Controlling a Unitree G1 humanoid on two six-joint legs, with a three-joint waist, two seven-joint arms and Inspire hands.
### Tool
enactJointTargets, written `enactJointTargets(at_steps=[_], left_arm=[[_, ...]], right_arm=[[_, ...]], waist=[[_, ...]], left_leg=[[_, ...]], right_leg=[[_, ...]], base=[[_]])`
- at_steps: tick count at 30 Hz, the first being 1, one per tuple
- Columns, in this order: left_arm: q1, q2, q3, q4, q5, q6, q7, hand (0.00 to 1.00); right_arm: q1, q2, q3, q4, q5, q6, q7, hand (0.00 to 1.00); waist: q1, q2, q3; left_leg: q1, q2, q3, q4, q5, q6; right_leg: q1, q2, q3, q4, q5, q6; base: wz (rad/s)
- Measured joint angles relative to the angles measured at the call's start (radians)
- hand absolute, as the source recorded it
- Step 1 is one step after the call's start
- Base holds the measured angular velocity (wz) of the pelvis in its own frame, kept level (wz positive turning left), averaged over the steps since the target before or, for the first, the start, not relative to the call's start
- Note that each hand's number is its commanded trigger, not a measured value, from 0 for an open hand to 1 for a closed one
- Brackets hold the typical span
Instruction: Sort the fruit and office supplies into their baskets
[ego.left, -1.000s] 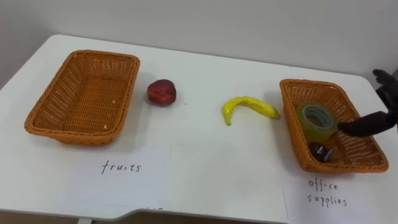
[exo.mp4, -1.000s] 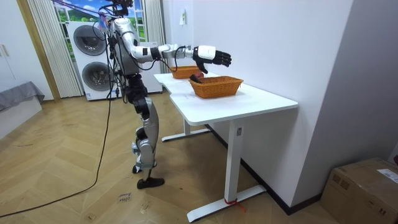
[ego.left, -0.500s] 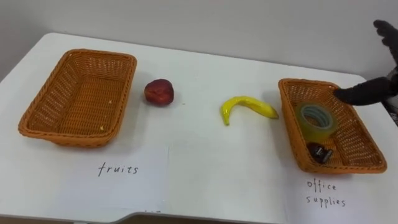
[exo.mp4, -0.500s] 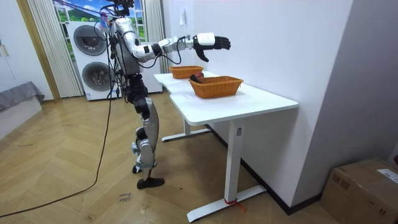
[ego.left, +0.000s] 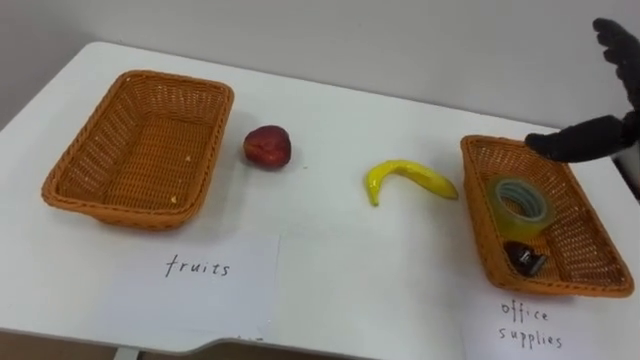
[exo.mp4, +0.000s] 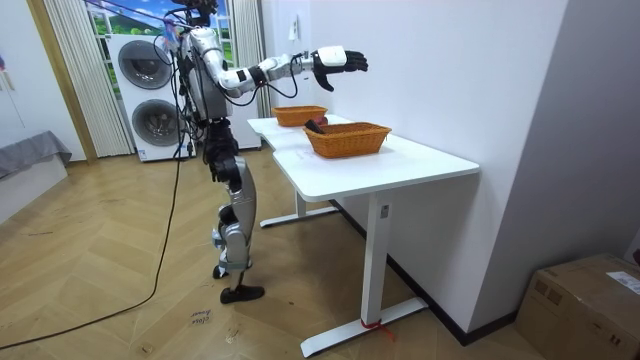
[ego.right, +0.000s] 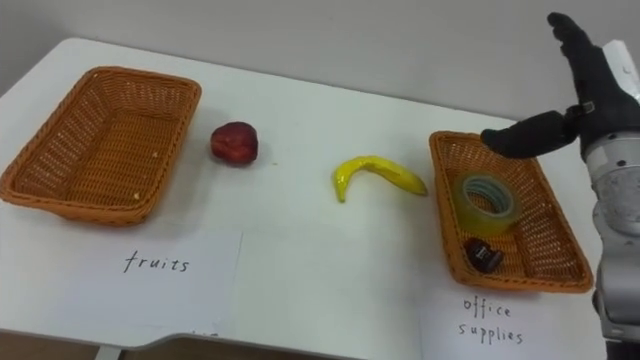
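Office supplies sorted, fruit not yet.
A tape roll (ego.left: 520, 203) and a small dark clip (ego.left: 526, 259) lie in the right basket (ego.left: 590, 283), labelled "office supplies" (ego.left: 530, 322). The red fruit (ego.left: 267, 146) and banana (ego.left: 408, 177) lie on the tabletop (ego.left: 330, 250) beside the empty "fruits" (ego.left: 197, 267) basket (ego.left: 70, 195). The right hand (ego.right: 590, 95) hovers spread and holds nothing.

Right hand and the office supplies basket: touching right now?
Apart. The room view shows the right hand held high above the office supplies basket, with a plain gap between them.
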Motion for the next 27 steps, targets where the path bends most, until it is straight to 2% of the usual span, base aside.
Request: enactJointTargets(at_steps=[11,17,18,24,27], left_arm=[[-0.002,0.015,-0.006,0.002,0.07,0.003,-0.004,0.0],[-0.012,0.03,-0.009,0.022,0.077,0.005,-0.01,0.0],[-0.015,0.032,-0.009,0.022,0.077,0.005,-0.01,0.0],[-0.045,0.043,-0.011,0.022,0.077,0.004,-0.01,0.0],[-0.048,0.061,-0.034,0.019,0.076,0.004,-0.009,0.0]], right_arm=[[0.0,0.0,0.046,0.014,-0.011,0.0,-0.008,0.0],[-0.002,0.0,0.097,0.014,-0.096,-0.01,-0.02,0.0],[-0.003,0.0,0.116,0.016,-0.11,-0.011,-0.021,0.0],[-0.003,0.0,0.166,0.047,-0.1,-0.019,-0.019,0.0],[-0.003,-0.006,0.189,0.076,-0.102,-0.02,-0.021,0.0]], waist=[[0.03,-0.012,0.0028],[0.033,-0.024,0.0084],[0.047,-0.023,0.0087],[0.07,-0.026,0.0099],[0.079,-0.031,0.0087]], left_leg=[[-0.025,-0.001,-0.008,0.013,0.0,0.0],[-0.045,0.0,-0.026,0.034,-0.007,-0.001],[-0.045,0.001,-0.026,0.036,-0.008,-0.002],[-0.064,0.0,-0.042,0.053,-0.01,-0.001],[-0.08,0.001,-0.053,0.062,-0.011,-0.002]], right_leg=[[-0.014,-0.003,-0.022,0.003,0.001,-0.001],[-0.016,-0.001,-0.035,-0.001,0.001,-0.001],[-0.016,-0.001,-0.034,-0.001,0.002,-0.001],[-0.019,-0.004,-0.054,-0.002,0.002,-0.002],[-0.027,-0.005,-0.073,0.001,0.002,-0.002]], base=[[0.02],[0.08],[0.0],[0.09],[0.11]])
